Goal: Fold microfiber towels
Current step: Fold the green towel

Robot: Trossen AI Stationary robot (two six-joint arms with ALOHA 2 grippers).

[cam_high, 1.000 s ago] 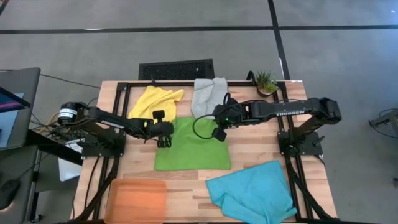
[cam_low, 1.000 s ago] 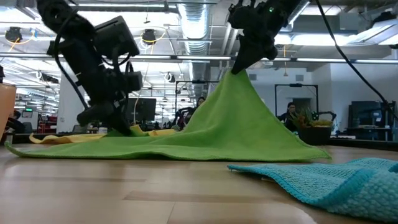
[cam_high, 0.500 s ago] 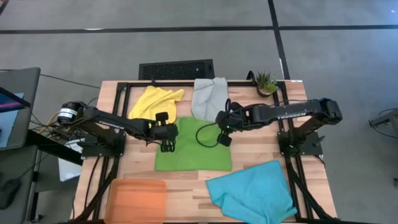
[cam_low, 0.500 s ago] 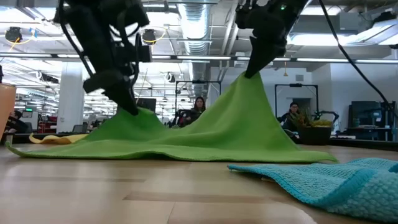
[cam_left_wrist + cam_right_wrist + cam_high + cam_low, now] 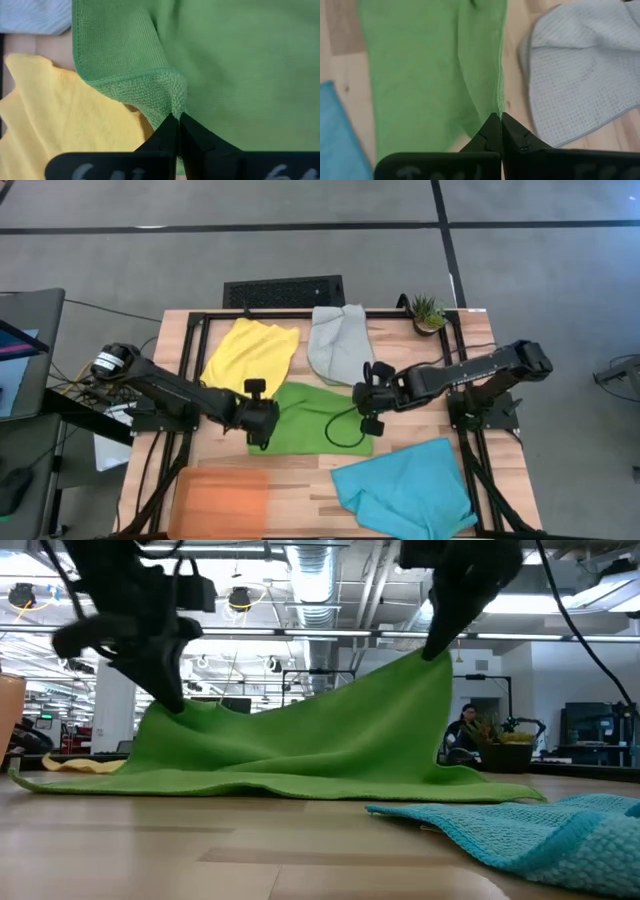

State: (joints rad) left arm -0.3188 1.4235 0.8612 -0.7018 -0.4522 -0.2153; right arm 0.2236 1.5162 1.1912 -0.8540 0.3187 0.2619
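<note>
Pinching green towel (image 5: 318, 418) far corners aloft, left gripper (image 5: 262, 428) and right gripper (image 5: 366, 406) clamped; near hem on table (image 5: 300, 472)

No readable lettering anywhere right now — the pale marks along the dark bar at the edge of each wrist view (image 5: 125, 167) blur past reading, and the right arm's casing (image 5: 470, 370) shows no legible brand from above — nothing else carries text.
</note>
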